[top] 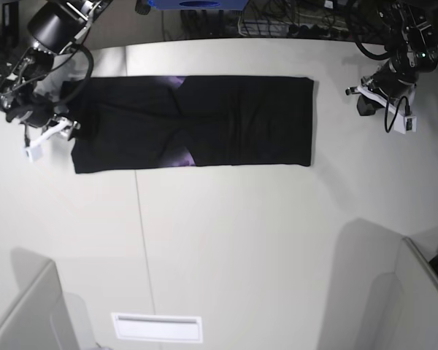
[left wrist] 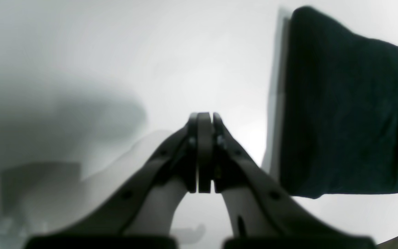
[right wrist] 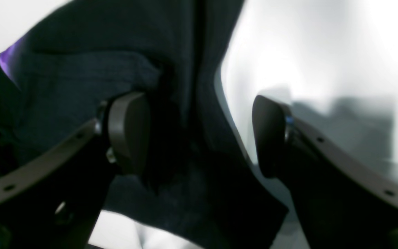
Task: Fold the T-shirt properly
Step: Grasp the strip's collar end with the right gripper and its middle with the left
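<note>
1. The T-shirt (top: 193, 122) lies on the white table (top: 241, 240) as a long black band – a little purple print shows.
2. The right gripper (right wrist: 199, 135) is spread wide over the shirt's edge, gripping nothing.
3. The left gripper (left wrist: 204, 152) is clenched empty – beside the shirt's other end.

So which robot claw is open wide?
The right gripper, at the T-shirt's edge, has its fingers spread apart over the cloth. The left gripper is pressed shut, off the shirt.

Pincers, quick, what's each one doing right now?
Left pincer: closed, empty, beside the T-shirt.
Right pincer: open, straddling the T-shirt edge, not gripping it.
</note>
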### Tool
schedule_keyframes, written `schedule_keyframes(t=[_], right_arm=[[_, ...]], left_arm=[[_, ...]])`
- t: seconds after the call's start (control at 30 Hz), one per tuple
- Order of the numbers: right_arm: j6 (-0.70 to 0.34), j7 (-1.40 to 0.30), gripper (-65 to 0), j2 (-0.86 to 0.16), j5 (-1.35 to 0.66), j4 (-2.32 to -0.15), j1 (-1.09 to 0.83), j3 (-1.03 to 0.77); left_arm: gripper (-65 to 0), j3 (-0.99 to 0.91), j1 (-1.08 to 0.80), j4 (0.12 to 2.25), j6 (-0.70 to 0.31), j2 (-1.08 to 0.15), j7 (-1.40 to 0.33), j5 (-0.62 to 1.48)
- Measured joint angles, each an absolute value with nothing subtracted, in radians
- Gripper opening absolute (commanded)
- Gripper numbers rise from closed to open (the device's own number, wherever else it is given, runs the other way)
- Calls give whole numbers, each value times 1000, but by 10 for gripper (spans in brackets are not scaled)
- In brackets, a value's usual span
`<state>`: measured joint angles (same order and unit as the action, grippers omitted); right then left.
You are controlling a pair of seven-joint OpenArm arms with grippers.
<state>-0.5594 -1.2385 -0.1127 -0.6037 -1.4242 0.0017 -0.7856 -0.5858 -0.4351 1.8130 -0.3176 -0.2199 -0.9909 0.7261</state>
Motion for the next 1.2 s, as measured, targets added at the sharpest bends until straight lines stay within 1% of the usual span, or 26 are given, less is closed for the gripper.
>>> schedule_keyframes(t=[0.2, 0.37, 0.4, 0.47, 0.53, 0.6, 0.63, 0.67, 0.73, 0.77, 0.83, 0.97, 1.0, 1.13, 1.2], right_arm=[[-562, -1230, -216, -126, -632, -1390, 5, -786], [-572, -1196, -218, -134, -675, -1319, 13, -786], [-587, -1187, -218, -134, -679, -1319, 6, -784], [-623, -1190, -219, -128, -707, -1319, -5, -782], [-650, -1225, -219, -119, -728, -1322, -9, -781], [-649, -1234, -219, -115, -735, -1322, -7, -779], [-649, -1238, -219, -115, -738, -1322, -7, -779], [-648, -1246, -219, -117, -741, -1322, -7, -779], [-648, -1254, -227, -118, -741, -1322, -7, -779], [-648, -1253, -255, -117, -744, -1323, -12, -779], [-648, -1258, -353, -117, -743, -1322, -17, -779], [-647, -1284, -611, -115, -722, -1314, -20, -779], [-646, -1285, -650, -115, -725, -1314, -20, -778], [-643, -1313, -650, -129, -708, -1312, -1, -757], [-592, -1324, -650, -144, -700, -1320, 10, -728]], left_arm=[[-650, -579, -428, 1811, -318, -219, -990, 727], [-650, -479, -424, 1807, -315, -218, -989, 716], [-650, -459, -416, 1793, -315, -216, -988, 704], [-650, -418, -384, 1740, -314, -206, -987, 601], [-650, -399, -354, 1703, -318, -171, -944, 545], [-650, -363, -326, 1684, -323, -138, -902, 474], [-650, -343, -325, 1676, -323, -121, -854, 454], [-650, -316, -328, 1670, -323, -113, -812, 448], [-650, -258, -328, 1666, -323, -111, -786, 445], [-650, -237, -327, 1664, -323, -112, -781, 445], [-650, -210, -324, 1657, -323, -114, -774, 452], [-650, -205, -321, 1656, -323, -86, -774, 452], [-650, -200, -321, 1656, -323, -86, -774, 453], [-650, -198, -321, 1656, -323, -86, -775, 453], [-650, -199, -319, 1656, -323, -85, -778, 453]])
